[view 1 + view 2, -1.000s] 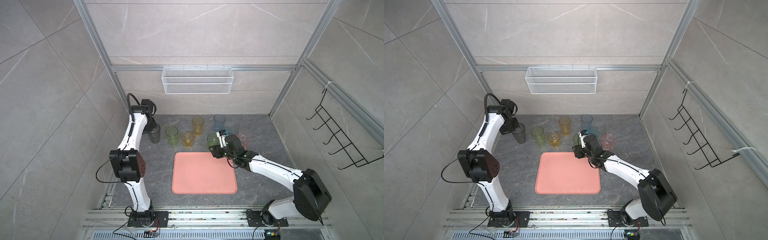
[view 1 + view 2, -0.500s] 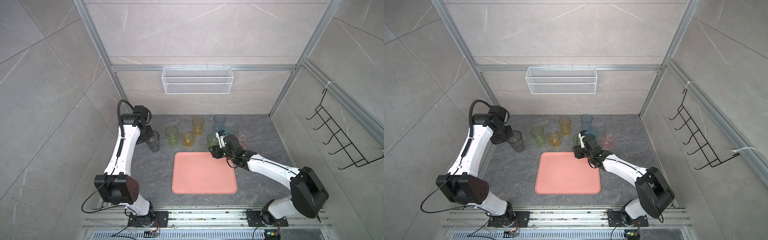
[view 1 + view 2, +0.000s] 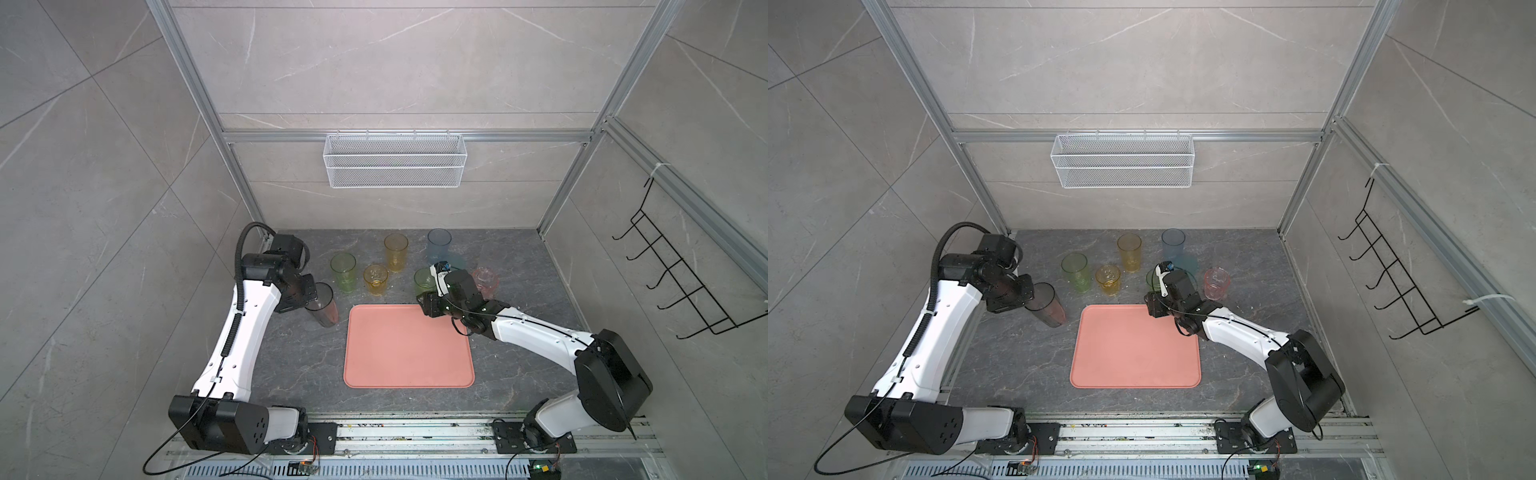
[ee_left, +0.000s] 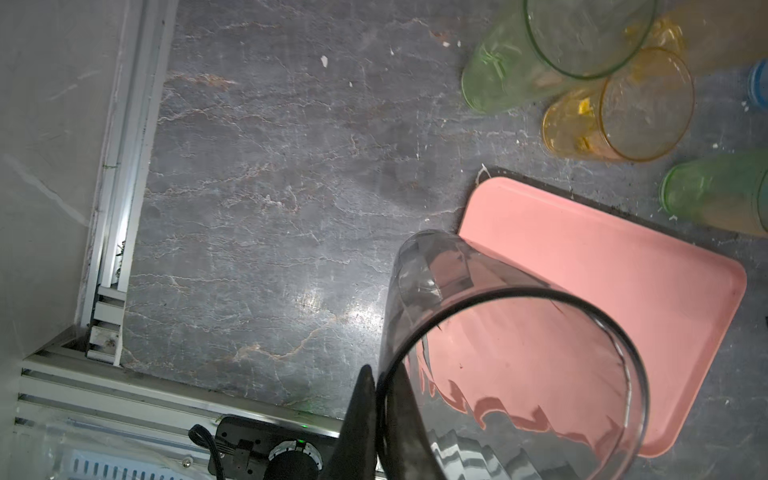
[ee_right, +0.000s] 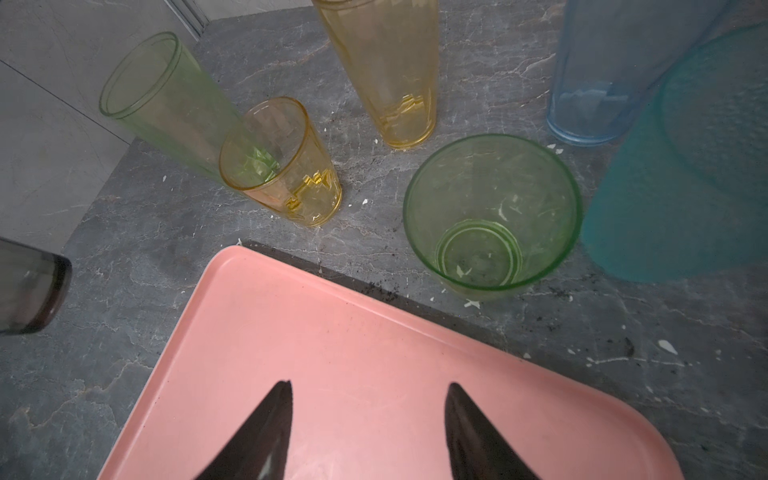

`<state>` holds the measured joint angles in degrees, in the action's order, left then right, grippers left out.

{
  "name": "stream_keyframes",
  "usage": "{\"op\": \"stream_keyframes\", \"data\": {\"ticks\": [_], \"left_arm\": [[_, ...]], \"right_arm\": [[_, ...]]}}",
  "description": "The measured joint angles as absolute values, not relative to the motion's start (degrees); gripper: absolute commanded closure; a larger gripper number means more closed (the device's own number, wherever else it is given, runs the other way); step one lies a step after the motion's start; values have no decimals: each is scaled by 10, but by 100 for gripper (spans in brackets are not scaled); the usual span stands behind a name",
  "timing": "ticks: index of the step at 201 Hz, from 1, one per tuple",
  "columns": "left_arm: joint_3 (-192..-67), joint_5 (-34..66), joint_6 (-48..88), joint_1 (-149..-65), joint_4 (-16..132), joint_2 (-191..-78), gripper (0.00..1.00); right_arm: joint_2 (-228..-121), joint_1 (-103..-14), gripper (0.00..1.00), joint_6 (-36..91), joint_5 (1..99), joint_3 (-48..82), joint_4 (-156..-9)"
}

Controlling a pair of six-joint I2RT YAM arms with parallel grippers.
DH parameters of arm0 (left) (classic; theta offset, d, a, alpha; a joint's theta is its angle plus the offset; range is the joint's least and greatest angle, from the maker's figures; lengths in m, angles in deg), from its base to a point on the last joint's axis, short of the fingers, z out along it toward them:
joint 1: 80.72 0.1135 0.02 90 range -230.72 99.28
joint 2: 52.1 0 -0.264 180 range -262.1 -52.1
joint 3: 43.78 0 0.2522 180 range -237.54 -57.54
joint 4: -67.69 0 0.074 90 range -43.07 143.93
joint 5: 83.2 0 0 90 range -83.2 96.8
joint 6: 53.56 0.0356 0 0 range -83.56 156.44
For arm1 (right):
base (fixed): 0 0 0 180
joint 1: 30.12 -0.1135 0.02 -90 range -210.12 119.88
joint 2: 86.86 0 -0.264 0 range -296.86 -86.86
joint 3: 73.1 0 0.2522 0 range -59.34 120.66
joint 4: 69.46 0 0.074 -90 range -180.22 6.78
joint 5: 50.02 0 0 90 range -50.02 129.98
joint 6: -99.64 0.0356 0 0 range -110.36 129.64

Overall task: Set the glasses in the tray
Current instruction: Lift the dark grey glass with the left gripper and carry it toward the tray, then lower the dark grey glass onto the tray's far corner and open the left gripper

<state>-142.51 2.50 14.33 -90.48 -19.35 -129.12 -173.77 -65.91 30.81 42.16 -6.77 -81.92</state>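
The left end effector [image 4: 376, 380] is clamped on the rim of the smoky grey tumbler [image 4: 432, 270] – one finger inside, one outside – tilting it just beside the salmon-pink tray [image 3: 409, 353], while the right end effector [image 5: 368, 386], jaws apart over the tray's far edge, faces the short green tumbler [image 5: 492, 216] on the worktop [image 3: 299, 374], likely its next pick.

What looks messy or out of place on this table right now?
Small white flecks and dark grit litter the tabletop along the tray's far edge, around the short green glass, which has pale marks inside too. Otherwise nothing stands out: the standing glasses are upright, and the left hand pinches the grey tumbler's rim.
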Motion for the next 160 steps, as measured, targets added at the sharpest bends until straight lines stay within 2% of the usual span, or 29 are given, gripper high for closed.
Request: {"op": "stream_keyframes", "data": {"ticks": [72,160], "left_arm": [[-1419,19,123,-1008,-160,-1335,100],[-1444,-8,108,-1045,-115,-1437,100]], "right_arm": [[-1738,-659,40,308,423,-68,-817],[-1738,-660,39,308,424,-68,-817]]}}
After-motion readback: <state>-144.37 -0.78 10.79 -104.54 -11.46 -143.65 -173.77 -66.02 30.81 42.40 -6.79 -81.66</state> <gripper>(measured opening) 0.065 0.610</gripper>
